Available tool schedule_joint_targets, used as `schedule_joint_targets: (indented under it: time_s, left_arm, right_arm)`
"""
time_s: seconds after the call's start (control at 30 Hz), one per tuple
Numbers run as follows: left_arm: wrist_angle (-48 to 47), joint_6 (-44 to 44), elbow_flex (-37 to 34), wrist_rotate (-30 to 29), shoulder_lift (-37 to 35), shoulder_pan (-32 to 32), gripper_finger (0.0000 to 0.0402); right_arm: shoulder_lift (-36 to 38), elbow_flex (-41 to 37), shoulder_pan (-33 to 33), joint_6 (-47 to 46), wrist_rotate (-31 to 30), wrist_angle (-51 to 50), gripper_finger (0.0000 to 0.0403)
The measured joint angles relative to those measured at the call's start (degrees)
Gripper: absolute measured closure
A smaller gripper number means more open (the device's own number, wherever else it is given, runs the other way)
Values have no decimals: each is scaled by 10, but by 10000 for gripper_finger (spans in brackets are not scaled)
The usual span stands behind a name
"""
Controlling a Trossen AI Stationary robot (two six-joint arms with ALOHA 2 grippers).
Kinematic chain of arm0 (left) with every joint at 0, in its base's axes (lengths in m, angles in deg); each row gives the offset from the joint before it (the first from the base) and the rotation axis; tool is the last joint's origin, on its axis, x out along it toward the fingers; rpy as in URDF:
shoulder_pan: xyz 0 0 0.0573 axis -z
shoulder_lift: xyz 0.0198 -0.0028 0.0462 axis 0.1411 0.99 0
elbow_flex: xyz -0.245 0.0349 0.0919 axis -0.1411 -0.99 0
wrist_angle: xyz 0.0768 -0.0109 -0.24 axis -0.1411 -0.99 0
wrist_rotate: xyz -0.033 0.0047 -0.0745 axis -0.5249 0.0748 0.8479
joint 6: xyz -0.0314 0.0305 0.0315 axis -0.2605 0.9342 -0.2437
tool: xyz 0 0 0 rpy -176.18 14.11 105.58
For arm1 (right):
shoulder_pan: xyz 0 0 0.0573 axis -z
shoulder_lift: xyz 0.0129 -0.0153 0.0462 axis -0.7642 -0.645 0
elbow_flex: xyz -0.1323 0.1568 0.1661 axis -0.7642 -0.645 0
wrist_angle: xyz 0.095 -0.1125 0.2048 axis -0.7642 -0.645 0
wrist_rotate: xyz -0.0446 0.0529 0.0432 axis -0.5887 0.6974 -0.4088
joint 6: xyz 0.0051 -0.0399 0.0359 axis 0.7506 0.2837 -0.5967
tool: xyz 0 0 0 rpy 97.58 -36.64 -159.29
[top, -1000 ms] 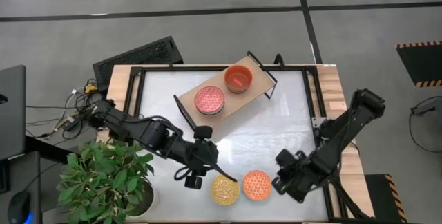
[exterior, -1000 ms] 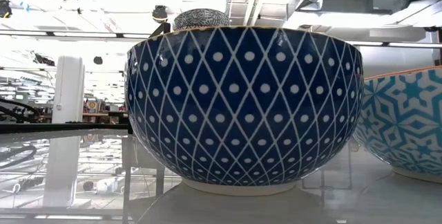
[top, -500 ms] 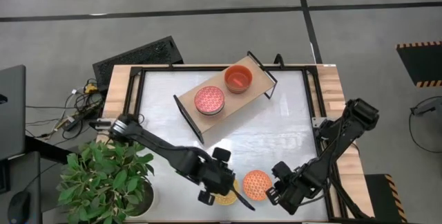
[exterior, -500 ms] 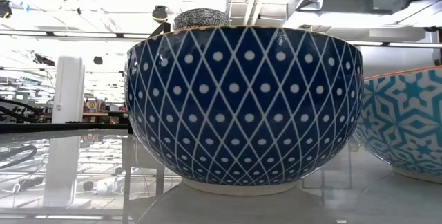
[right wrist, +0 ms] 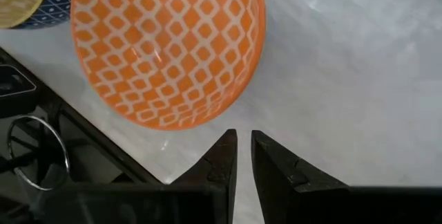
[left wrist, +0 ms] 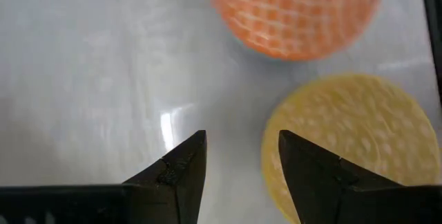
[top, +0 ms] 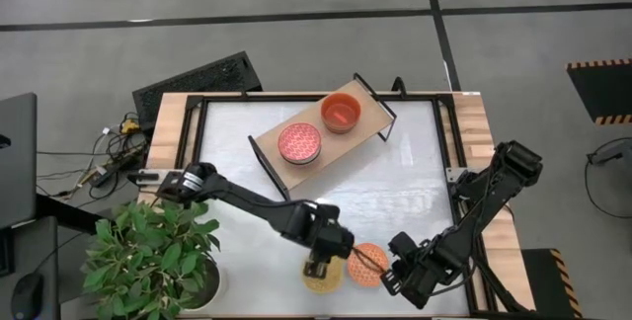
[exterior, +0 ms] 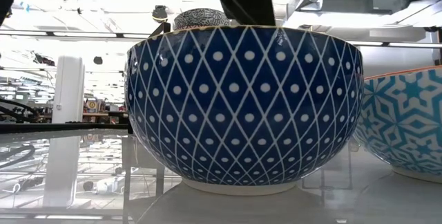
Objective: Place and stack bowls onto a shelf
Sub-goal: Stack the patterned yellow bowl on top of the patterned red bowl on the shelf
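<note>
Shelf: long light-wood board with black metal frame ends (top: 321, 127), lying at an angle on the far half of the white tabletop (top: 395, 177).
On the shelf: pink patterned round bowl (top: 299, 143) toward the left end, plain red-orange round bowl (top: 341, 112) toward the right end.
Near edge: yellow patterned round bowl (top: 321, 275) just left of the orange patterned round bowl (top: 368, 263).
Left gripper (top: 321, 264): over the yellow bowl.
Right gripper (top: 393, 270): just right of the orange bowl.
On the table: green leafy potted plant (top: 153, 256), near left.

Four bowls (top: 299, 143) in the overhead view, one shelf (top: 274, 158), two arms (top: 247, 203).
</note>
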Motion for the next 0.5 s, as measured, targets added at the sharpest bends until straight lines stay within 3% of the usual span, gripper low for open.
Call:
schedule_joint_targets:
  time_s: [0.13, 0.5]
  left_arm:
    - [15, -36, 0, 8, 0, -6, 236]
    - [30, 24, 1, 34, 35, 11, 236]
  right_arm:
    - [0, 0, -4, 2, 0, 0, 330]
    - [0, 0, -11, 6, 0, -5, 330]
